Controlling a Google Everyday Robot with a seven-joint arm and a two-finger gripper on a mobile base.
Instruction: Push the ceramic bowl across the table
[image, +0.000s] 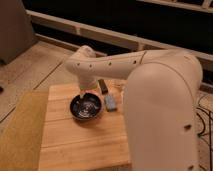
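Camera view looks down past the arm (160, 115), whose thick cream link fills the right foreground and hides that side of the table (75, 145). The table's light plank top spreads out to the left of the arm, and a yellowish-green mat (17, 135) lies on the floor against its left edge. The bowl (86, 109), dark and glossy with pale glints inside, sits upright on the planks in the table's far half, left of the middle. The gripper (85, 94) comes down from the bent elbow and hangs well above the bowl; whether it is open or closed cannot be told. Just right of the bowl lies a small grey-blue item (110, 102), and behind that a dark oblong one (103, 86). Beyond the table are speckled floor (35, 65) and a pale rail (100, 35) against a dark wall.
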